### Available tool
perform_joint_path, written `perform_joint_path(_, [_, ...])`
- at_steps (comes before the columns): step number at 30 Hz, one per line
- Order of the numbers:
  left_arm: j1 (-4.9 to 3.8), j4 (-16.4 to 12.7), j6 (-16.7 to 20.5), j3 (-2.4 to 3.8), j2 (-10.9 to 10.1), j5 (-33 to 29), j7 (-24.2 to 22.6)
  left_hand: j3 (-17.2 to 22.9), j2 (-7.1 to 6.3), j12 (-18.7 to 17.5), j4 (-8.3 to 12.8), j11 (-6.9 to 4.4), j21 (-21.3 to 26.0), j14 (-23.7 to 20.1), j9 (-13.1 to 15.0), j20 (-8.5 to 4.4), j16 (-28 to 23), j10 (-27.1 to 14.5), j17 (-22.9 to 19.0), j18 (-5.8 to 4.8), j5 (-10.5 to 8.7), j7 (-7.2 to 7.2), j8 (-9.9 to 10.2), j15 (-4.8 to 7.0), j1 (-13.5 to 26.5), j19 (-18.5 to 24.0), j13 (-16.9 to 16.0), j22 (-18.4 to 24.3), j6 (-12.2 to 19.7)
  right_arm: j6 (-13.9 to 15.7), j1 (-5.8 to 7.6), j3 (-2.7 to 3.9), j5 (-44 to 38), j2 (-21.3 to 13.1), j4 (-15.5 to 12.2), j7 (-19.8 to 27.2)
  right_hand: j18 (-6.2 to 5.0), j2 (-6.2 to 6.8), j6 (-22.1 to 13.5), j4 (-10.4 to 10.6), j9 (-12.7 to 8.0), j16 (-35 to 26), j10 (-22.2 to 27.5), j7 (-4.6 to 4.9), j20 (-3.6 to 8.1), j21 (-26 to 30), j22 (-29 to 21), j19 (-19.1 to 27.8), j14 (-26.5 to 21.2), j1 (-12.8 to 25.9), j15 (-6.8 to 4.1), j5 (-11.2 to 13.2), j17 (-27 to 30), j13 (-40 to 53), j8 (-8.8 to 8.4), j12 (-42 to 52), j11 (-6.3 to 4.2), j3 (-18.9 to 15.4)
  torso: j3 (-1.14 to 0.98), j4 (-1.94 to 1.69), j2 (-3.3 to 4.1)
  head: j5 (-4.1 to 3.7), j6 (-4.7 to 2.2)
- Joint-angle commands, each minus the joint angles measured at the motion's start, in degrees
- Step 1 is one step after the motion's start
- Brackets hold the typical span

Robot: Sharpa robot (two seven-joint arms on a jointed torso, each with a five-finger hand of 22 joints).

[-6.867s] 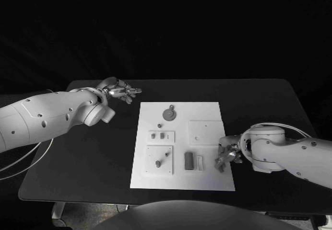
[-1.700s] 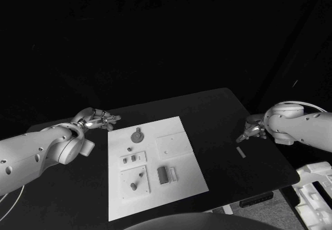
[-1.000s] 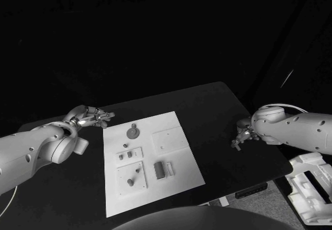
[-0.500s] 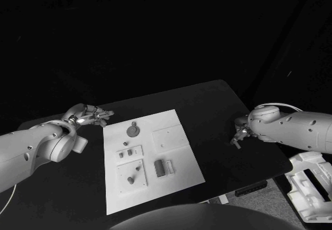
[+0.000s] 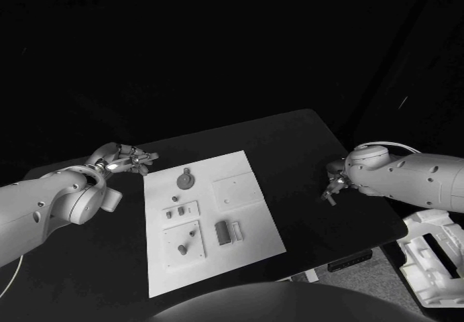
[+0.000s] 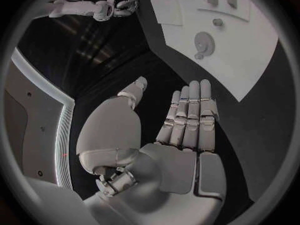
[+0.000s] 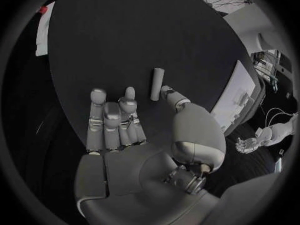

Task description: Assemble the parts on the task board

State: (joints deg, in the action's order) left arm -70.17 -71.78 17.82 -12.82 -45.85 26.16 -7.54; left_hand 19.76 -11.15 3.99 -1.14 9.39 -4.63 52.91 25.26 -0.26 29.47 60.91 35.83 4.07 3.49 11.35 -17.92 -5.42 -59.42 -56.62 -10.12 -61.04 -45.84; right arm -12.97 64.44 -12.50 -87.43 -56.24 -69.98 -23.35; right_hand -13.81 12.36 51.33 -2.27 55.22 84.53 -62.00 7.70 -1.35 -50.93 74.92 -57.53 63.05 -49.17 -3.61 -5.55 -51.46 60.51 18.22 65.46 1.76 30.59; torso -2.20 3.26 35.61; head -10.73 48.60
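left hand [image 5: 124, 161]: hovering over the surface [image 5: 290, 144] beside the task board's far left corner; fingers [image 6: 189, 116] lying straight and together, thumb apart, gripping nothing
right hand [image 5: 334, 186]: hanging over the bare surface well to the right of the task board; fingers [image 7: 112, 117] extended side by side, thumb splayed, holding nothing
task board [image 5: 259, 208]: white plate lying flat in the middle of the surface, between the two hands, touched by neither set of fingers
loose part [image 7: 157, 84]: small pale cylinder lying flat on the dark surface just beyond the right fingertips, close by the thumb tip; cannot tell if touching
round part [image 5: 185, 180]: disc with a small tab sitting on the board's far end, nearest the left fingers but apart from them
small plate [image 5: 181, 214]: carrying two little upright pieces, sitting mid-board below the round part
lower plate [image 5: 184, 239]: carrying a peg and a tilted piece, sitting at the board's near left
square plate [image 5: 236, 190]: lying flat on the board's right half, on the side facing the right fingers
dark block [image 5: 222, 233]: standing next to a pale bar [image 5: 238, 231] at the board's near right, just beside each other
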Motion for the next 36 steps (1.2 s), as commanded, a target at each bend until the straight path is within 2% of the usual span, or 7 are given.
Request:
perform_joint_path(1, [-0.03,-0.20,-0.70,0.03,-0.06,-0.21,-0.16,-0.34,0.10,0.15,-0.07,-0.08,0.31,0.34,-0.06,0.11,-0.32,0.16,0.08,0.69,-0.19,-0.27,-0.21,-0.08,-0.47,-0.10,0.07,0.00,0.15,-5.65,-2.37,-1.35,0.39,0.83,-0.58,1.65,-1.19,-3.74,0.48,-3.24,-23.04,0.35,-0.09,-0.21,0.04,-0.32,1.20,0.26,0.36,-1.69,-0.31,-0.32,0.10,-0.20,0.05,0.53,-0.66,-1.19,0.02,-0.07,0.03,-0.15,0.25])
perform_joint_path(5, [-0.03,-0.28,-0.70,0.03,-0.18,-0.18,-0.11,-0.38,0.15,0.15,-0.09,-0.09,0.32,0.36,-0.06,0.10,-0.33,0.17,0.09,0.69,-0.19,-0.27,-0.20,-0.07,-0.56,-0.11,0.08,0.00,0.15,-7.08,-2.72,-1.42,0.39,1.16,-1.25,1.64,-1.19,-8.71,2.24,-10.34,-23.27,0.55,-0.83,-0.72,-0.05,-0.61,1.11,0.16,0.78,-3.23,-0.23,-0.47,0.23,-0.72,0.84,0.85,-1.24,-2.91,0.06,-0.06,0.05,-0.21,0.36])
perform_joint_path(8, [-0.03,-0.30,-0.68,0.03,-0.23,-0.09,-0.09,-0.43,0.17,0.15,-0.10,-0.08,0.33,0.37,-0.07,0.10,-0.34,0.16,0.11,0.69,-0.19,-0.27,-0.20,-0.07,-0.63,-0.11,0.08,0.01,0.15,-7.78,-3.02,-1.46,0.38,1.42,-1.35,1.49,-1.19,-9.97,2.77,-13.30,-23.70,0.55,-1.21,-0.92,-0.16,-0.63,1.01,-0.10,1.02,-3.26,-0.09,-0.61,0.37,-1.13,0.87,0.86,-1.28,-2.88,0.12,-0.10,0.06,-0.23,0.47])
perform_joint_path(27, [-0.03,-0.52,-0.71,0.03,-0.79,-0.03,0.02,-0.75,0.28,0.14,-0.19,-0.07,0.36,0.43,-0.11,0.10,-0.43,0.16,0.18,0.69,-0.19,-0.26,-0.18,-0.06,-0.93,-0.16,0.10,0.02,0.15,-9.77,-4.06,-1.60,-0.62,2.82,-0.67,0.07,-1.19,-8.91,3.04,-14.09,-24.37,0.49,-1.26,-0.95,-0.24,-0.48,0.94,-0.26,1.07,-2.52,0.01,-0.67,0.50,-1.58,0.71,0.82,-1.28,-2.79,0.08,-0.08,0.09,-0.04,0.69])
perform_joint_path(31, [-0.03,-0.52,-0.68,0.03,-0.85,0.02,0.11,-0.78,0.28,0.14,-0.21,-0.07,0.37,0.43,-0.11,0.11,-0.44,0.16,0.19,0.69,-0.19,-0.26,-0.18,-0.06,-0.95,-0.16,0.10,0.02,0.15,-8.50,-4.09,-1.60,-1.02,2.75,-1.15,0.30,-1.19,-10.20,3.09,-14.46,-24.54,0.54,-1.23,-0.96,-0.13,-0.48,0.99,-0.27,1.09,-3.46,-0.02,-0.65,0.49,-1.65,0.70,0.87,-1.32,-2.20,0.04,-0.05,0.11,-0.02,0.68])
perform_joint_path(33, [-0.03,-0.52,-0.68,0.03,-0.84,0.04,0.16,-0.81,0.28,0.14,-0.22,-0.07,0.37,0.44,-0.12,0.11,-0.44,0.15,0.20,0.69,-0.19,-0.26,-0.17,-0.06,-0.97,-0.16,0.11,0.02,0.15,-7.52,-4.09,-1.60,-1.02,2.73,-1.41,0.64,-1.19,-12.47,3.21,-14.67,-24.67,0.74,-1.25,-1.03,0.04,-0.65,1.19,0.00,1.11,-6.05,-0.07,-0.55,0.42,-1.69,0.79,1.08,-1.42,-1.81,0.02,-0.03,0.11,-0.03,0.65])
perform_joint_path(36, [-0.03,-0.51,-0.71,0.03,-0.80,0.09,0.18,-0.87,0.29,0.13,-0.26,-0.07,0.38,0.45,-0.13,0.11,-0.46,0.14,0.21,0.68,-0.19,-0.25,-0.16,-0.06,-0.99,-0.17,0.11,0.03,0.16,-5.88,-4.09,-1.59,-0.48,2.63,-1.81,0.90,-1.19,-12.89,4.50,-14.41,-25.03,0.88,-2.26,-1.28,-0.38,-0.94,1.10,-0.97,2.01,-9.10,0.19,-0.79,0.60,-2.18,1.29,1.28,-1.67,6.90,0.01,-0.04,0.10,-0.03,0.62])
